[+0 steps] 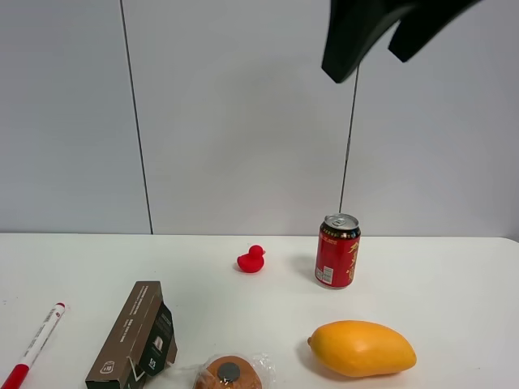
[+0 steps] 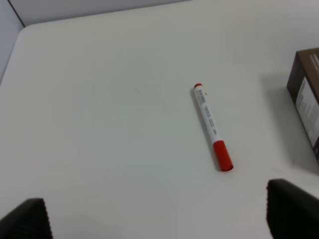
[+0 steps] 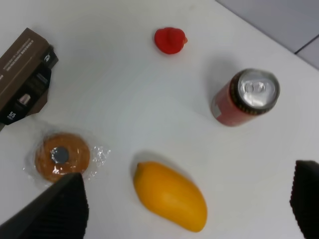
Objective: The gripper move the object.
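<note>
A white table (image 1: 454,267) is bearing a marker pen (image 1: 34,344) at far left, a brown carton (image 1: 134,336), a wrapped pastry (image 1: 229,374), a mango (image 1: 362,348), a red can (image 1: 337,250) and a red duck (image 1: 251,259), while a dark gripper (image 1: 381,32) is hanging overhead.

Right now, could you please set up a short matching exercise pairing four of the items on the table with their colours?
Things:
1. marker pen
2. toy duck
3. mango
4. carton

Colours:
A. orange-yellow
B. brown
C. white with a red cap
D. all red

Pairs: 1-C, 2-D, 3-A, 4-B
</note>
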### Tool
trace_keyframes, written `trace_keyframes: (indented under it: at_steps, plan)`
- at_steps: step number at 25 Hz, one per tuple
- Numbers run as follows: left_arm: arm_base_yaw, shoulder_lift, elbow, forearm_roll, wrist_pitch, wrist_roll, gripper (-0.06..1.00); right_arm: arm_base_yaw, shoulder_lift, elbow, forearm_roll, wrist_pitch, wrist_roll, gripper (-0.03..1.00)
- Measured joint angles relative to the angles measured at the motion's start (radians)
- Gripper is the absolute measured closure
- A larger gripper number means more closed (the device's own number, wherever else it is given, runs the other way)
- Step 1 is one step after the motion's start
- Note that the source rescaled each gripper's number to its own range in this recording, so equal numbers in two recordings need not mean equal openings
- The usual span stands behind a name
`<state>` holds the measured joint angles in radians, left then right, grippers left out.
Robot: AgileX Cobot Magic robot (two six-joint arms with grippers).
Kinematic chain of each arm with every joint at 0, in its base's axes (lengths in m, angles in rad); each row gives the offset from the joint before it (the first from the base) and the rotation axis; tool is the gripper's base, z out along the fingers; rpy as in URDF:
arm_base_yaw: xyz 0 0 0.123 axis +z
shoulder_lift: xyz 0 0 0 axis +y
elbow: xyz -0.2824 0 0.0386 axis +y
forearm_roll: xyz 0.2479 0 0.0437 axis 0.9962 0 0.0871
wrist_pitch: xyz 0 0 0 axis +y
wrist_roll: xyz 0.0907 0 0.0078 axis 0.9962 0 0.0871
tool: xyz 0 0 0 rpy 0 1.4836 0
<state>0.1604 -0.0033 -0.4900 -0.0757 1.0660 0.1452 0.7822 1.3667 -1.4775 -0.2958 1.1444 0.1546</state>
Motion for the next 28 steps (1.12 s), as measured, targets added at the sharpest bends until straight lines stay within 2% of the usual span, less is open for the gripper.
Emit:
trace_keyframes:
  at_steps: [6,18,21,25,28]
  plan:
    - [0.0,0.0,0.0,0.0,0.0,0.0,-0.06,-0.093,-0.222,0.287,0.049,-0.104,0.085,0.12]
    - [0.0,0.0,0.0,0.0,0.0,0.0,-0.06,-0.317,-0.602,0.612,0.048,-0.113,0.1,0.12]
    - [0.0,0.0,0.0,0.0,0.0,0.0,-0.06,-0.404,-0.719,0.69,0.061,-0.116,0.101,0.12]
    - [0.0,0.0,0.0,0.0,0.0,0.0,-0.06,-0.548,-0.898,0.792,0.138,-0.116,0.1,0.12]
    - [0.0,0.0,0.0,0.0,0.0,0.0,-0.06,-0.658,-1.044,0.831,0.163,-0.1,0.066,0.12]
